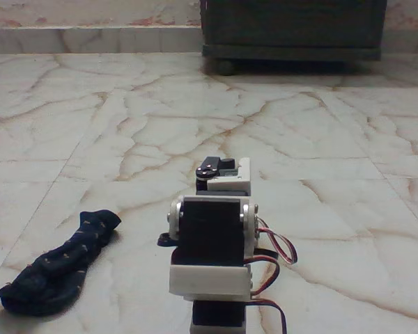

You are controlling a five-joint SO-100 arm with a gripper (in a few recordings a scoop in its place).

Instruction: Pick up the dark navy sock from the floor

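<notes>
Marble floor (299, 139), navy sock (59, 264) lying left of arm (212, 243), dark cabinet (292, 28) at back

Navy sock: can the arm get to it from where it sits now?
Probably yes. The dark navy sock lies crumpled on bare floor left of the arm in the fixed view, nothing between them. The gripper points away, so the arm must swing left.

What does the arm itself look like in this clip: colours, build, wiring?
The arm is built from boxy black servo blocks held in white plastic brackets. Thin red, black and white cables loop out along its right side in the fixed view. No markings are legible.
</notes>
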